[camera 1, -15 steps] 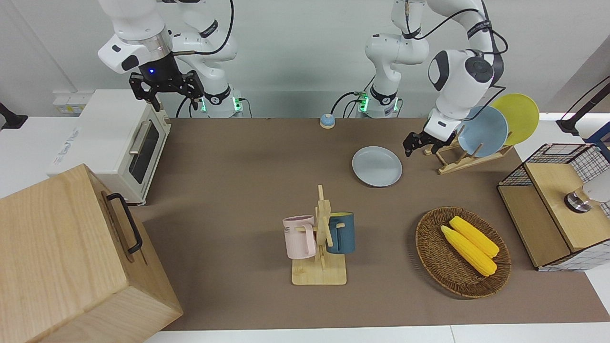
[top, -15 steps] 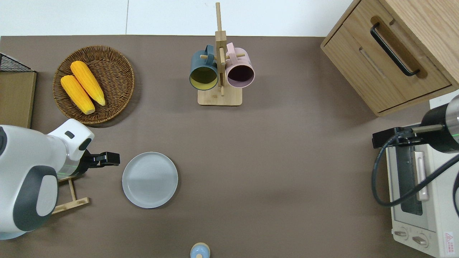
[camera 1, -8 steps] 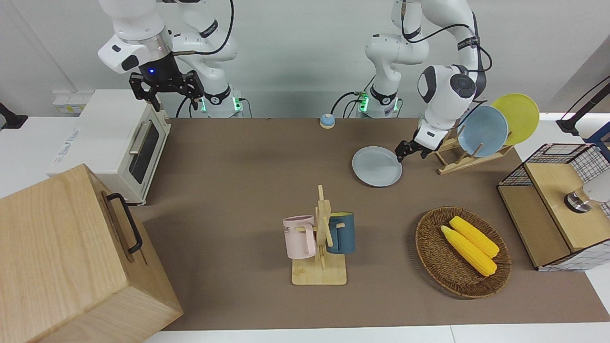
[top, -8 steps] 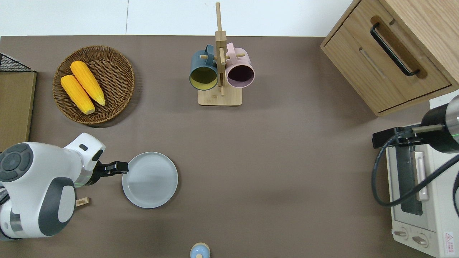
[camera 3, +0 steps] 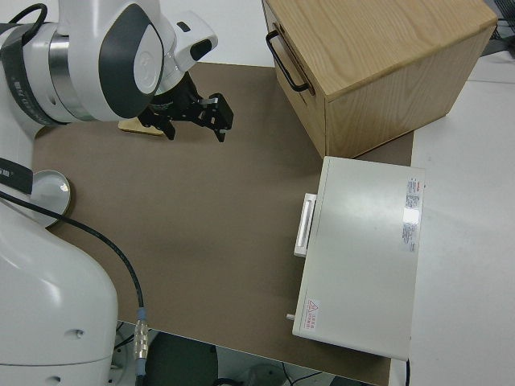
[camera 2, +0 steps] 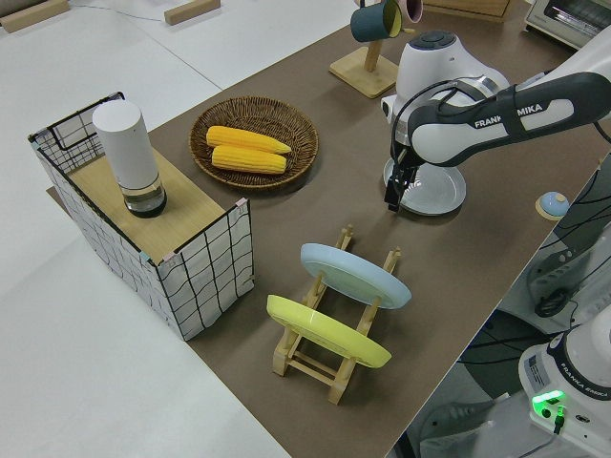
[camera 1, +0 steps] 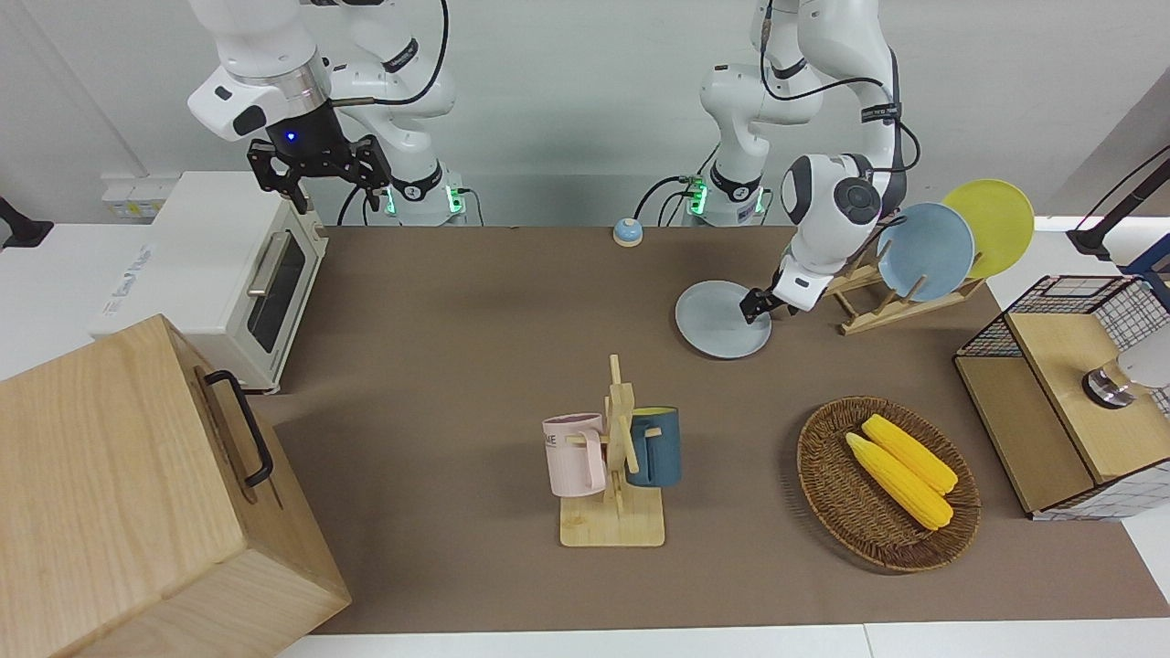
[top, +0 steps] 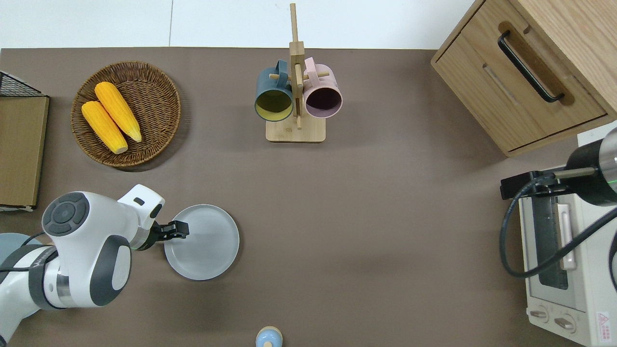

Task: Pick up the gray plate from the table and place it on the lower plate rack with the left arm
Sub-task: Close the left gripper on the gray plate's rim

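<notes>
The gray plate (camera 1: 722,318) lies flat on the table (camera 1: 457,320), beside the lower plate rack (camera 1: 891,313). It also shows in the overhead view (top: 202,242) and the left side view (camera 2: 434,191). My left gripper (camera 1: 755,309) is low at the plate's rim on the side toward the rack, also seen from overhead (top: 176,230). The rack (camera 2: 286,355) holds a sky-blue plate (camera 1: 925,251) and a yellow plate (camera 1: 992,227) on edge. My right gripper (camera 1: 315,178) is open and parked.
A mug tree (camera 1: 614,457) with two cups stands mid-table. A wicker basket (camera 1: 823,493) with two corn cobs and a wire crate (camera 1: 1069,393) sit toward the left arm's end. A toaster oven (camera 1: 228,274) and wooden cabinet (camera 1: 137,493) sit toward the right arm's end.
My left gripper has moved from beside the rack over to the gray plate's rim and come down lower. The plate has not moved. The right arm is still.
</notes>
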You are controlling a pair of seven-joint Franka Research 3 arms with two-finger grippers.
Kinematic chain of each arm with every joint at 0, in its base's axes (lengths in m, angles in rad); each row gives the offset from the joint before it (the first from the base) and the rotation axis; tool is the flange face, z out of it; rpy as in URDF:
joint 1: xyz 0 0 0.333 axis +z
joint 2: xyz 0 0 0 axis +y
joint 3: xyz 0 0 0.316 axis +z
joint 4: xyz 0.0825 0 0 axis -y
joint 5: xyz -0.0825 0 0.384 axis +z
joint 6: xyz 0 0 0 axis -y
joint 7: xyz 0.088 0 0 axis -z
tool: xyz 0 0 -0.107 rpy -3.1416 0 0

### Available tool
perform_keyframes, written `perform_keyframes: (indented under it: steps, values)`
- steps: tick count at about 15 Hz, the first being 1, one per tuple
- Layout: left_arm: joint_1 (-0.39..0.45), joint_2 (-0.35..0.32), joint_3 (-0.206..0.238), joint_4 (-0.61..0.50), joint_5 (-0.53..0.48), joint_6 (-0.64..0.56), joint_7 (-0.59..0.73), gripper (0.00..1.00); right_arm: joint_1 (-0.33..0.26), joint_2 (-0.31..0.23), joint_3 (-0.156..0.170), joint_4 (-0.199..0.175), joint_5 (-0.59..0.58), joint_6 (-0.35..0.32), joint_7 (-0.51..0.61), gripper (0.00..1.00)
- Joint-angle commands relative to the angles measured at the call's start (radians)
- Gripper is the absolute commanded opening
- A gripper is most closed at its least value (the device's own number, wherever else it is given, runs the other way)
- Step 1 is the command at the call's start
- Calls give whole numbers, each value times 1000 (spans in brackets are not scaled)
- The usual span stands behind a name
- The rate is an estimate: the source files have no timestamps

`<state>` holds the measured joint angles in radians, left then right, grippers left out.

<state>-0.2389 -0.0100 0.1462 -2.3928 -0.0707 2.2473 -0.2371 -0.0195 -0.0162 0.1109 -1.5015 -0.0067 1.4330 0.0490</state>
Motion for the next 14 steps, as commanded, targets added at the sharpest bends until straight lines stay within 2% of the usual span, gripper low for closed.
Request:
perform_keyframes:
  steps: [1,3,4,5,6,8,9,14]
  values:
    - [-16,8,9,-17,-9,25,-18,973,-25,-2,18,7,19,-16,9,987]
    - [-16,16,9,-17,-8,25,-18,887,-25,-2,18,7,19,-16,9,987]
    - [-17,18,9,-17,-9,25,-18,764,-25,-2,18,7,19,-16,9,990]
    - [-19,18,9,-17,-9,25,-19,550,-25,-2,18,7,19,-16,9,987]
    - [-26,19,9,-17,-9,25,-27,463,-25,-2,18,7,19,-16,9,990]
    - [-30,18,9,-17,-8,18,-95,135,-25,-2,18,7,19,-16,9,987]
    - [-31,18,7,-17,-8,15,-122,15,-25,-2,18,7,19,-16,9,987]
    - [-33,19,-4,-17,-8,14,-134,0,-25,-2,18,7,19,-16,9,990]
